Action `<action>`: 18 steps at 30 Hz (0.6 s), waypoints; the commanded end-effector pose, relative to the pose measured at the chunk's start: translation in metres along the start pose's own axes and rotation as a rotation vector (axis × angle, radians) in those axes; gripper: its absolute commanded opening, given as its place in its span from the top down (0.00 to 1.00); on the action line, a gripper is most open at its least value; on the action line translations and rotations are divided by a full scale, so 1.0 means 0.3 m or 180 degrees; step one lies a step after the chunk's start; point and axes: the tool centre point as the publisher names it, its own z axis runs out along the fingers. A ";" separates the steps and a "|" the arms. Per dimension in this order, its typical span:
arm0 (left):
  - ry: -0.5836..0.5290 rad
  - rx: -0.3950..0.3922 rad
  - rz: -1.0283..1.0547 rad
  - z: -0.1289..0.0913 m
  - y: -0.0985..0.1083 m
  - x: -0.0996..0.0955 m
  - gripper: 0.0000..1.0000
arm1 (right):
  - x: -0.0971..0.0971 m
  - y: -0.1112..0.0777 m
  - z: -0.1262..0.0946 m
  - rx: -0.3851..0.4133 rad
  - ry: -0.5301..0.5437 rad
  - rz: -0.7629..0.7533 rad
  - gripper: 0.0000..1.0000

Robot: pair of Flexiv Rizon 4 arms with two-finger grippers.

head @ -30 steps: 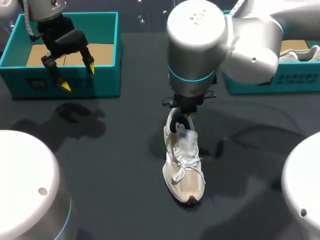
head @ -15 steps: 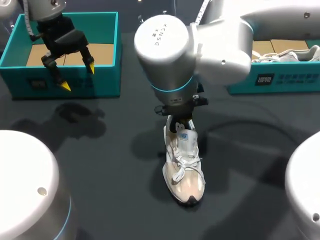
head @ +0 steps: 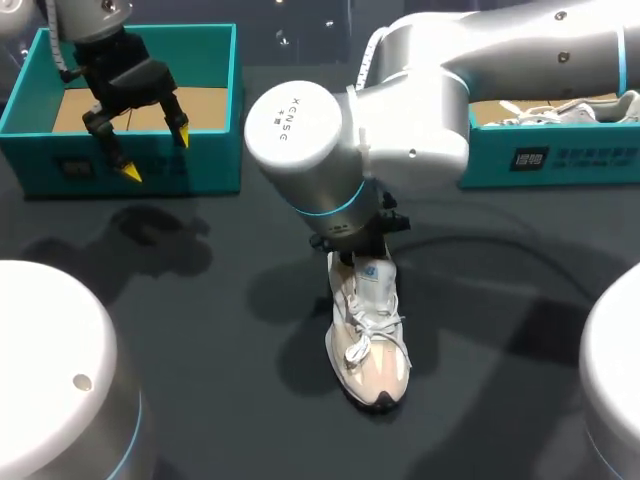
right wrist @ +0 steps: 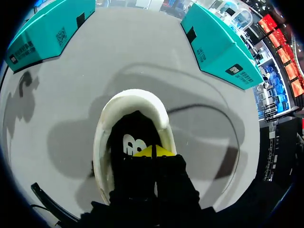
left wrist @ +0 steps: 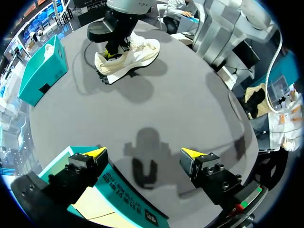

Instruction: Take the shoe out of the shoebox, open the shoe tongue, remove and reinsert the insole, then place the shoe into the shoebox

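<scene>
1. Standing by the dark counter point(head: 200, 300), I see two teal boxes at its far side. The left shoebox point(head: 140, 160) shows a bare cardboard floor. The right shoebox point(head: 560, 155) has a second shoe point(head: 590, 105) lying in it.
2. Out of either box, the shoe point(head: 367, 340) sits upright on its sole near the middle of the counter, with its toe toward the near edge and its laces tied loosely. It looks light, with a soft mesh upper that would give under a squeeze. The heel collar and sole look like the firmer parts, so those are probably the places to hold it. A sideways tug could easily slide or tip it, because nothing is bracing it.
3. Inside the heel opening lies the dark insole point(right wrist: 130, 137), which has a pale mark on it. It is likely thin, floppy foam, best pinched at its rear edge and peeled upward rather than dragged.
4. The right claw point(right wrist: 153, 152) comes down at a slant into that heel opening, with the pale collar curving around ahead of it. Its yellow tips are pressed together. I cannot tell whether a thin edge of the insole is caught between them.
5. The left claw point(head: 157, 152) hangs over the left shoebox's front wall with its fingers spread wide and nothing in them. It is well apart from the shoe.
</scene>
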 end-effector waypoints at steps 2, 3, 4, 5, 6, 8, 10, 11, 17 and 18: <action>0.0003 -0.0007 0.0002 -0.001 0.001 0.001 0.00 | 0.028 0.008 0.029 0.0003 0.0039 -0.0029 1.00; 0.0003 -0.0007 0.0002 -0.001 0.001 0.001 0.00 | 0.026 0.007 0.016 -0.0030 -0.0002 -0.0023 1.00; 0.0003 -0.0007 0.0002 -0.001 0.001 0.001 0.00 | 0.021 0.008 0.004 -0.0059 -0.0041 -0.0014 1.00; 0.0003 -0.0007 0.0002 -0.001 0.001 0.001 0.00 | 0.017 0.007 -0.006 -0.0086 -0.0101 0.0002 1.00; 0.0003 -0.0007 0.0002 -0.001 0.001 0.001 0.00 | 0.012 0.007 -0.014 -0.0097 -0.0159 0.0008 1.00; 0.0003 -0.0007 0.0002 -0.001 0.001 0.001 0.00 | 0.000 0.006 -0.026 -0.0123 -0.0251 0.0023 1.00; 0.0003 -0.0007 0.0002 -0.001 0.001 0.001 0.00 | -0.013 0.005 -0.028 -0.0110 -0.0365 0.0026 1.00; 0.0003 -0.0007 0.0002 -0.001 0.001 0.001 0.00 | -0.020 0.004 -0.024 -0.0108 -0.0385 0.0032 1.00; 0.0003 -0.0007 0.0002 -0.001 0.001 0.001 0.00 | -0.034 -0.004 0.027 -0.0027 -0.0507 -0.0016 1.00; 0.0003 -0.0007 0.0002 -0.001 0.001 0.001 0.00 | -0.032 -0.005 0.038 -0.0009 -0.0508 -0.0028 1.00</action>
